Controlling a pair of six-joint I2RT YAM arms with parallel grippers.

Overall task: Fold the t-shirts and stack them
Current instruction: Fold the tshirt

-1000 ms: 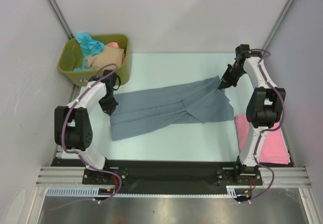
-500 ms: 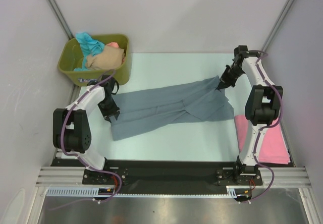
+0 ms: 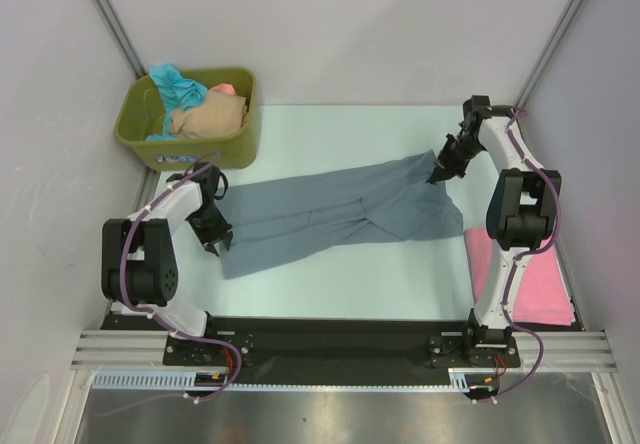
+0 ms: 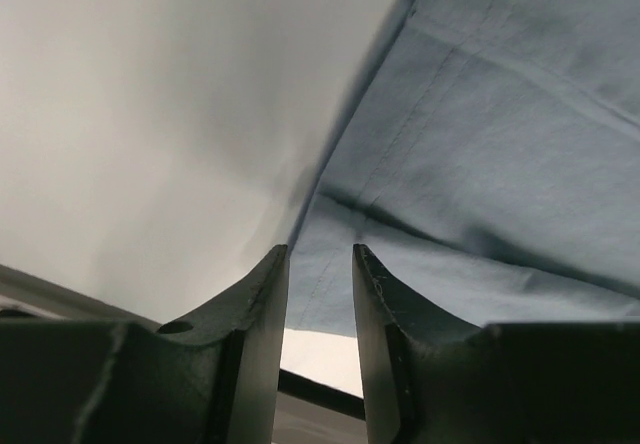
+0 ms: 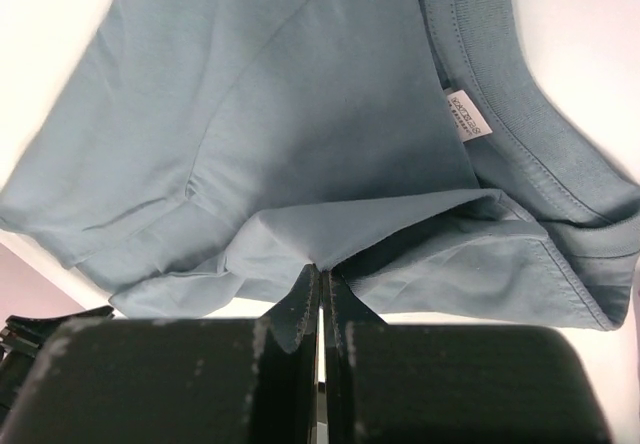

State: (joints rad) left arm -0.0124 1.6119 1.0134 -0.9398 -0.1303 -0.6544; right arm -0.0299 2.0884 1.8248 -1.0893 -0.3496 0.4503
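Note:
A slate grey-blue t-shirt lies stretched across the table from left to right. My left gripper sits at its left edge, jaws open with a gap, and the shirt's hem lies just past the fingertips, not between them. My right gripper is shut on a pinched fold of the same shirt near the collar; the fold rises to the fingertips. A pink t-shirt lies flat at the near right. Teal, beige and salmon shirts fill the tub.
The olive-green tub stands at the back left corner, close behind my left arm. A white neck label shows inside the grey-blue shirt's collar. White walls close in on the left, back and right. A black strip runs along the near edge.
My left gripper has opened, come down at the shirt's left edge and drawn back a little toward the near side. The right gripper keeps its pinch and has barely moved.

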